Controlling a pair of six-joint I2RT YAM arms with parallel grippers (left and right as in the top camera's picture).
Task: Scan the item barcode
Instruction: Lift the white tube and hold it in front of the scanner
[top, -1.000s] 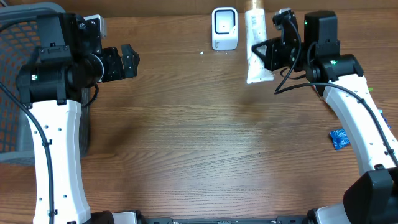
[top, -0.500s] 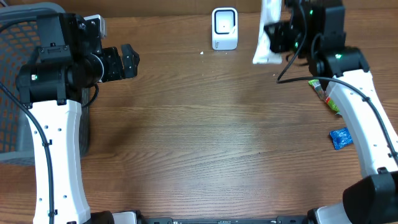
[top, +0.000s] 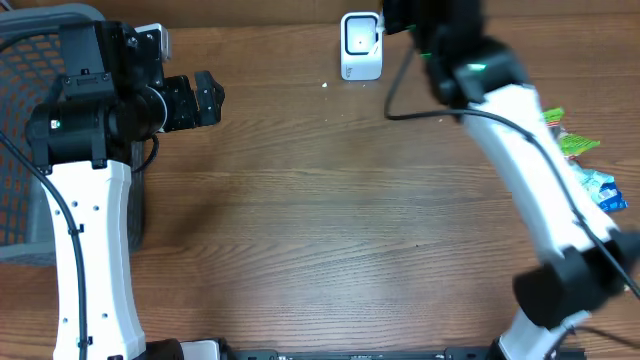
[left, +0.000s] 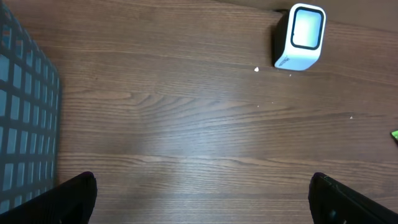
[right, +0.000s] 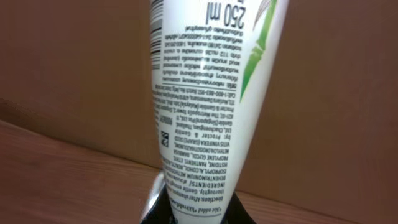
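Clamping the tube (right: 211, 93) in the right gripper (right: 194, 210) near the scanner (top: 361, 45), presumably to present its barcode (right: 155, 25), with the left gripper (left: 208, 199) gaping empty well clear of the scanner.

The right arm (top: 510, 135) has swung left, its wrist now just right of the scanner (top: 361, 45); the tube (right: 211, 93) has left the overhead view.
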